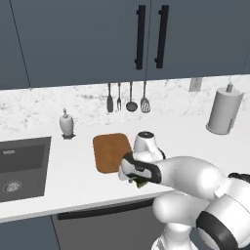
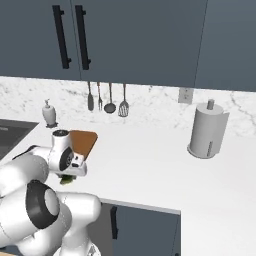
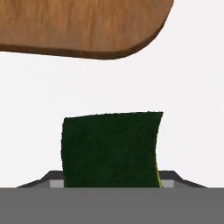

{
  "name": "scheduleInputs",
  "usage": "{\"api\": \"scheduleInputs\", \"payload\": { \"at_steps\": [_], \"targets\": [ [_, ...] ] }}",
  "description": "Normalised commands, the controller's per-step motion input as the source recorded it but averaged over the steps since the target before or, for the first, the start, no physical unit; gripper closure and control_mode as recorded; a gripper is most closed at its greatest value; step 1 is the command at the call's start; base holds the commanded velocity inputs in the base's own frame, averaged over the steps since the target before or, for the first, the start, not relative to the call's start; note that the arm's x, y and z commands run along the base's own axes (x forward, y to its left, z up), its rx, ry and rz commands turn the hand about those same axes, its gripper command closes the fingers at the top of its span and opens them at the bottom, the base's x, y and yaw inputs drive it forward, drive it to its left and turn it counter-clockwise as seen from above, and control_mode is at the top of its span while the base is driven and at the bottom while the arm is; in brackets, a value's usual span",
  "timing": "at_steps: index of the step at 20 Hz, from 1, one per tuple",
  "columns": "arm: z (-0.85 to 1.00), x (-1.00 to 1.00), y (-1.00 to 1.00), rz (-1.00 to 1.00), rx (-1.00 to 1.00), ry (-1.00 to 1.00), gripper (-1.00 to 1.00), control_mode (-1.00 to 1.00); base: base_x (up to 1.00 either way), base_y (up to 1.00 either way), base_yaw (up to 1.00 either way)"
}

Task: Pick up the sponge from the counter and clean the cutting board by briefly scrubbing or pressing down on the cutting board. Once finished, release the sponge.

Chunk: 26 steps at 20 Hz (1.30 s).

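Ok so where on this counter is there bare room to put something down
The widest bare stretch of counter lies between the cutting board and the paper towel roll. A narrower strip runs between the sink and the board. It is crowded at the board's front right corner, where the gripper holds the sponge.

No legible text, labels, brand marks, numbers or signs appear on any surface in the left base view, the right base view or the hand view.

Paper towel roll (image 1: 224,111), soap dispenser (image 1: 67,123), sink (image 1: 22,166) – utensils (image 1: 126,97) hang behind
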Motion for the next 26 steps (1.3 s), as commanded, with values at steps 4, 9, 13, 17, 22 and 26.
{"api": "scheduleInputs", "payload": {
  "at_steps": [4, 9, 13, 17, 22, 26],
  "targets": [
    [0.35, -0.07, 0.11, 0.00, 0.21, -0.06, 1.00, -1.00, 0.00, 0.00, 0.00],
    [0.68, 0.63, 0.57, 0.00, 0.19, 0.08, 1.00, -1.00, 0.00, 0.00, 0.00],
    [0.20, 1.00, 0.67, 0.00, 0.09, 0.28, 1.00, -1.00, 0.00, 0.00, 0.00],
    [0.07, 1.00, 0.41, -0.02, -0.04, 0.21, 1.00, -1.00, 0.00, 0.00, 0.00],
    [-0.20, 0.80, 0.29, -0.10, -0.12, 0.11, 1.00, -1.00, 0.00, 0.00, 0.00],
    [-0.59, 0.29, 0.32, -0.01, -0.02, 0.01, 1.00, -1.00, 0.00, 0.00, 0.00]
  ]
}}
